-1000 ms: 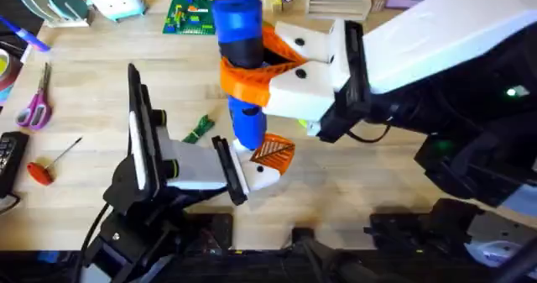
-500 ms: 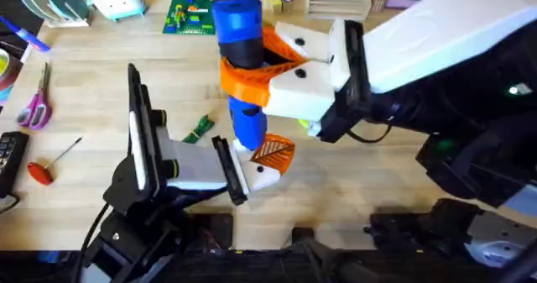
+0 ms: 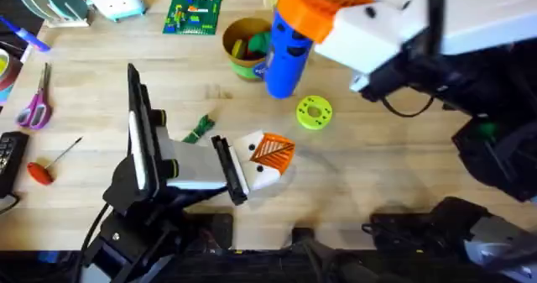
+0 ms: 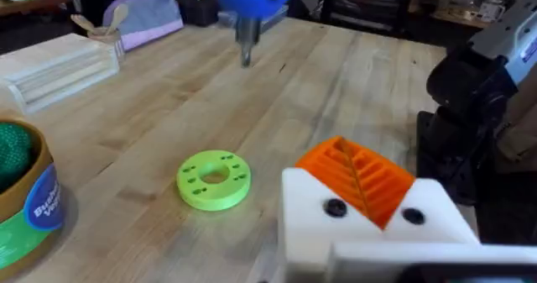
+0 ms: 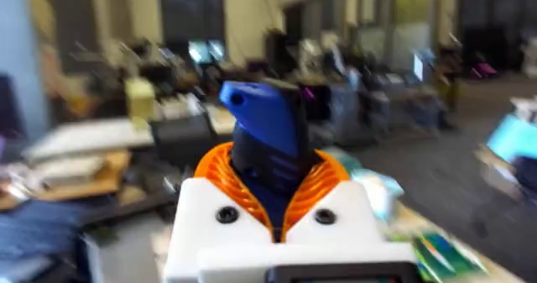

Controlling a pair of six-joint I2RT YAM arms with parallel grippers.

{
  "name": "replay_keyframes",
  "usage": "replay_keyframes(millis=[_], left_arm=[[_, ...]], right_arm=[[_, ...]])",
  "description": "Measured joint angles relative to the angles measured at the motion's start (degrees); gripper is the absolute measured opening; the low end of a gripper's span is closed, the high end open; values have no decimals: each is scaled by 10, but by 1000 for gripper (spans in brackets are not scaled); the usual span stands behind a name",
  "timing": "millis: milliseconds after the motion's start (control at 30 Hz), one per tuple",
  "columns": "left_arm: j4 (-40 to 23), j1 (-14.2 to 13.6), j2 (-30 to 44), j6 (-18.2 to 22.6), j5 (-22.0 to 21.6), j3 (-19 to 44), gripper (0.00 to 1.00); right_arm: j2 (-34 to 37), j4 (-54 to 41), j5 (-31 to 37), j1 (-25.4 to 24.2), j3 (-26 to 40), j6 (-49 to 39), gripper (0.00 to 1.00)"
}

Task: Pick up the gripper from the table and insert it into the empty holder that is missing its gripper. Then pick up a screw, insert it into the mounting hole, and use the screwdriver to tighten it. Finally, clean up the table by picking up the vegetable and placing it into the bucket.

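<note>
Two orange fingers of the right hand (image 3: pixel 304 14) pinch the screwdriver (image 3: pixel 285 55) — blue, held high over the far part of the counter (image 3: pixel 394 161), its tip pointing down between the bucket (image 3: pixel 244 48) and a lime-green ring (image 3: pixel 314 112). The right wrist view shows the blue body clamped between the ribbed pads (image 5: pixel 220 177). Beside the screwdriver, the bucket stands upright with some green and red things inside. Nearer the arms' bases, the left hand (image 3: pixel 264 159) lies low over the counter; I cannot tell whether it is spread or pressed together. Its orange gripper (image 3: pixel 273 150) sits in the white holder (image 3: pixel 258 172). Just beyond the left arm, the vegetable (image 3: pixel 199 128) lies on the bare wood.
</note>
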Motion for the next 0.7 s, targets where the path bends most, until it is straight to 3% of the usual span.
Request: replay_keyframes(millis=[300, 467, 700], left_arm=[[0, 0, 0, 0, 0, 0, 5], [0, 0, 0, 0, 0, 0, 5], [0, 0, 0, 0, 0, 0, 5]], right_arm=[[62, -382, 35, -179, 63, -301, 24], [138, -419, 127, -245, 114, -503, 24], [293, -428, 253, -242, 127, -731, 24]])
